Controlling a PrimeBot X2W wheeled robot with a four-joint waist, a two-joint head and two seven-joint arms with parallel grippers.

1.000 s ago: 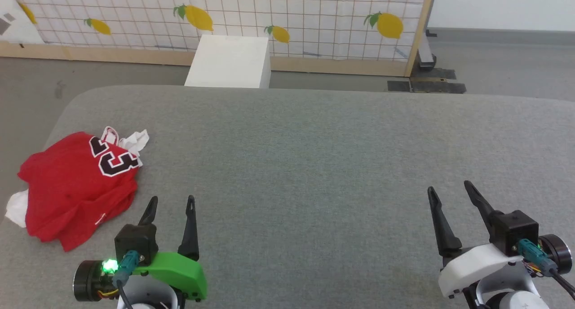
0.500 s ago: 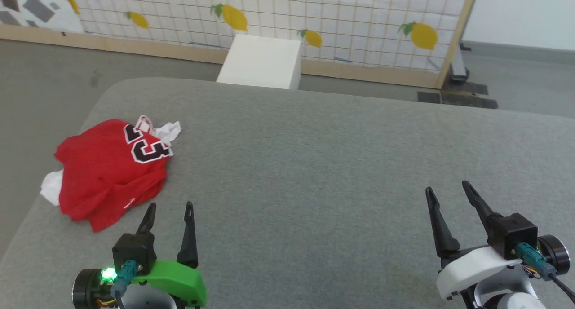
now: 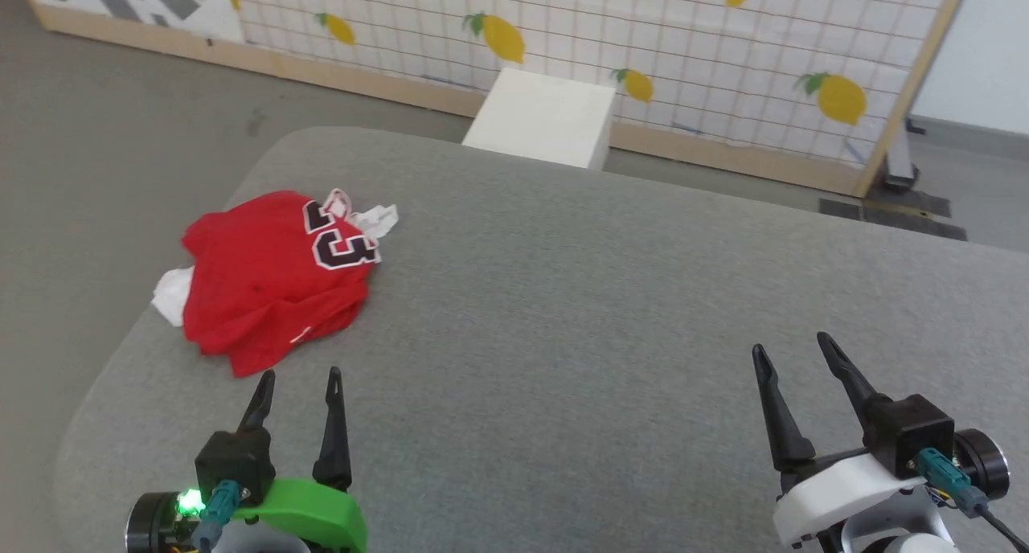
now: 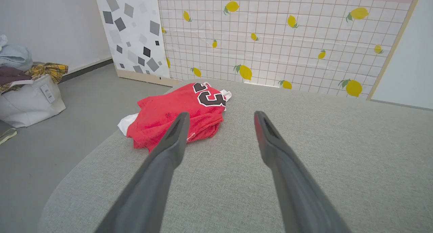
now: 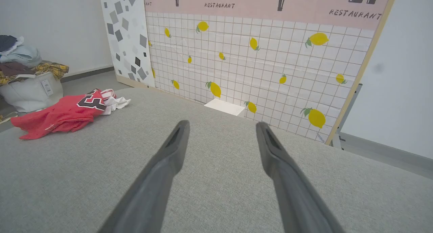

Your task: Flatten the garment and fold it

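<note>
On one grey surface, one crumpled garment.

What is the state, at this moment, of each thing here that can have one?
red jersey: crumpled in a heap near a corner of the grey padded table, not flattened, not held
left pincer: open, empty, just short of the jersey
right pincer: open, empty, far from the jersey
green light on the left wrist: lit
white bag on the floor: heaped with clothes
</note>
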